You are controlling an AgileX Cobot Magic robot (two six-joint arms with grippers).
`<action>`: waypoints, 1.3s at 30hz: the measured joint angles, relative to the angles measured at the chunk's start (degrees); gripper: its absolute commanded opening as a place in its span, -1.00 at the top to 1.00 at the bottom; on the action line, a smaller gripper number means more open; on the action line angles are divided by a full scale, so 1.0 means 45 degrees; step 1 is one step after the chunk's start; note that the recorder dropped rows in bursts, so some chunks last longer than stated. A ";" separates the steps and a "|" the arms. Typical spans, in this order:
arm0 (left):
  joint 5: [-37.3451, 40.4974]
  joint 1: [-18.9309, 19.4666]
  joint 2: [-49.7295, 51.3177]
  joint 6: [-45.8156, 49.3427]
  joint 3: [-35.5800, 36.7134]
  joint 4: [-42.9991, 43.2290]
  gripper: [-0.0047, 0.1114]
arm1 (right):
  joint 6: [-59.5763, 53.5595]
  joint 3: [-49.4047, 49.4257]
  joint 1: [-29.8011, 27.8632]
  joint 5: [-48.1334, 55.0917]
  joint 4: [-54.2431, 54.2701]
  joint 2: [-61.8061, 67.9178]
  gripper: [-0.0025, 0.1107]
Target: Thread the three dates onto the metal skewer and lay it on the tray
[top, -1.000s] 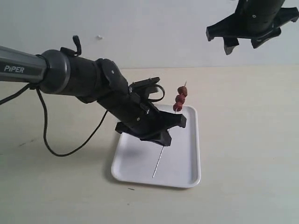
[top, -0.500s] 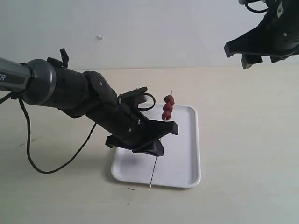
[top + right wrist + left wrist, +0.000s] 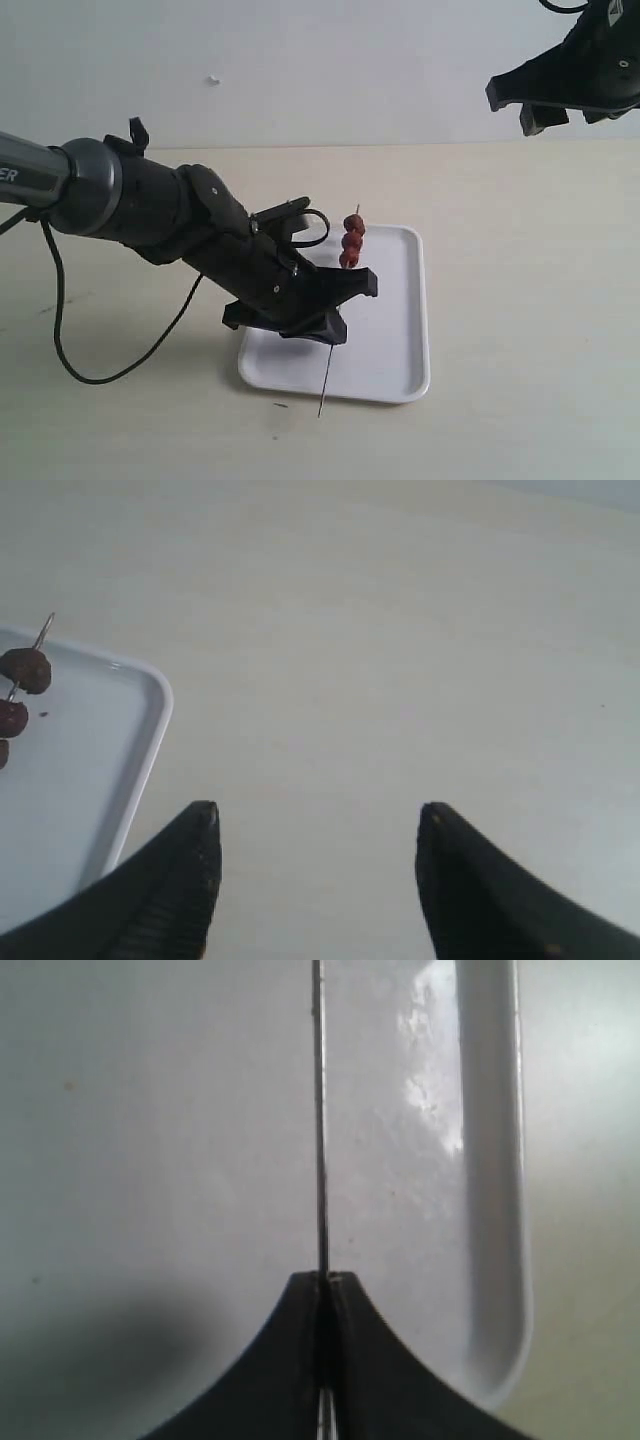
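Observation:
My left gripper (image 3: 335, 322) is shut on the thin metal skewer (image 3: 327, 375), holding it nearly level, low over the white tray (image 3: 395, 340). Three dark-red dates (image 3: 350, 241) sit threaded near the skewer's far end. Its other tip reaches past the tray's front rim. In the left wrist view the skewer (image 3: 320, 1120) runs straight out from the closed jaws of the left gripper (image 3: 326, 1278) over the tray (image 3: 490, 1160). My right gripper (image 3: 317, 815) is open and empty, high at the upper right (image 3: 565, 95); its view shows the dates (image 3: 22, 685) and a tray corner (image 3: 140, 740).
The tray rests on a pale beige table (image 3: 520, 300). A black cable (image 3: 110, 325) from the left arm loops over the table left of the tray. A light wall rises behind the table.
My left arm has dropped and shifted left with the skewer, so the dates sit lower and the tip now passes the tray's front rim. The right gripper has moved to the right.

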 measured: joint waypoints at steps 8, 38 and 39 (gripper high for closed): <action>-0.0064 0.0000 0.0251 0.0048 0.0053 0.0000 0.52 | 0.0000 0.0000 0.0000 -0.0005 0.0043 0.0000 -0.03; -0.1944 0.1047 -0.4320 0.0504 0.2001 0.2305 0.91 | -0.0370 0.1424 0.0000 -0.2199 0.0223 -0.1875 0.83; -0.2326 0.1133 -0.4851 0.0613 0.2447 0.2406 0.91 | -0.0370 0.1653 0.0000 -0.2476 0.0321 -0.2275 0.97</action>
